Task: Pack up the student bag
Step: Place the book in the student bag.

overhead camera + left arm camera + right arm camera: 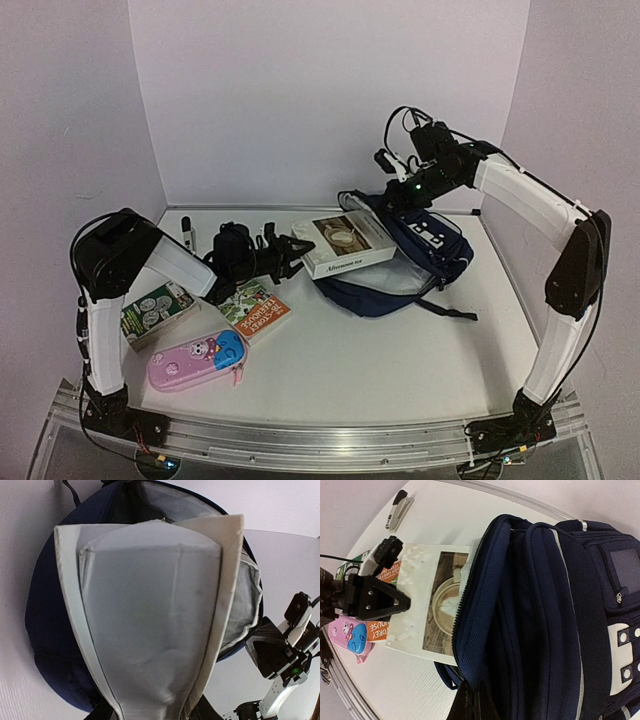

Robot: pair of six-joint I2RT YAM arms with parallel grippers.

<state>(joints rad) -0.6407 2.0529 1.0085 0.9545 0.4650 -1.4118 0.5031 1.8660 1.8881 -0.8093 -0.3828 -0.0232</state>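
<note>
My right tool (475,700) pinched the navy, grey-striped student bag (535,605) agape; at its nine o'clock my left tool (298,256) clamped a book (345,243), whose coffee cover (445,605) the right wrist view showed and the left did not.

A pink-and-blue pencil case (197,358) lies on the worktop (400,350) at 7 o'clock, an orange book (255,309) at its 1 o'clock and a green book (155,312) at its 11. A stapler (188,234) sits at 10 o'clock and a coffee-cover book (346,246) near centre.

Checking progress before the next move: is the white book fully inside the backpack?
No, most of the book sticks out of the backpack's opening.
</note>
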